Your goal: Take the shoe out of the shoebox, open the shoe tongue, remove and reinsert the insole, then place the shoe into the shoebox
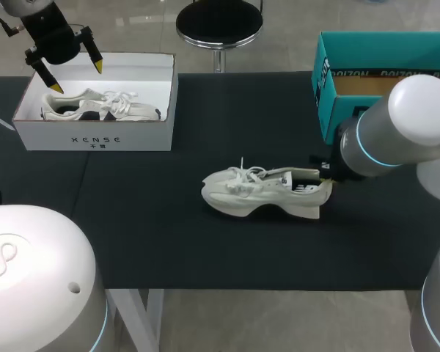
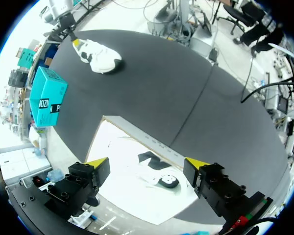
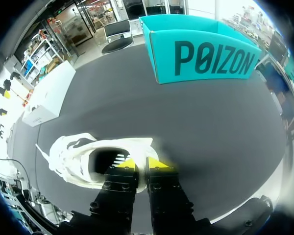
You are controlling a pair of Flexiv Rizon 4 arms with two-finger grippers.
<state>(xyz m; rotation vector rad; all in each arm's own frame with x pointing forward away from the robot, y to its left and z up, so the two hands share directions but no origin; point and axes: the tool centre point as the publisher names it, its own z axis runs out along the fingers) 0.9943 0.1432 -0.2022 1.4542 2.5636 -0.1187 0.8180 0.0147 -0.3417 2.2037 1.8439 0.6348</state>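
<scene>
Right gripper (image 3: 144, 164): jaws nearly pressed together, pinching the heel rim of the shoe (image 1: 260, 192). The shoe stands upright at mid-desk (image 1: 205, 249), toe toward my left.

Left gripper (image 1: 76, 78): jaws spread wide, holding nothing, above the white box (image 1: 95, 139) at the far left corner. A second shoe (image 1: 95, 108) lies inside the box.

Teal box (image 1: 367, 55): far right corner.

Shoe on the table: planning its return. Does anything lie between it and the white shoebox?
Nothing lies between the shoe and the white shoebox, but the left gripper hovers open over the box, which holds another shoe.
</scene>
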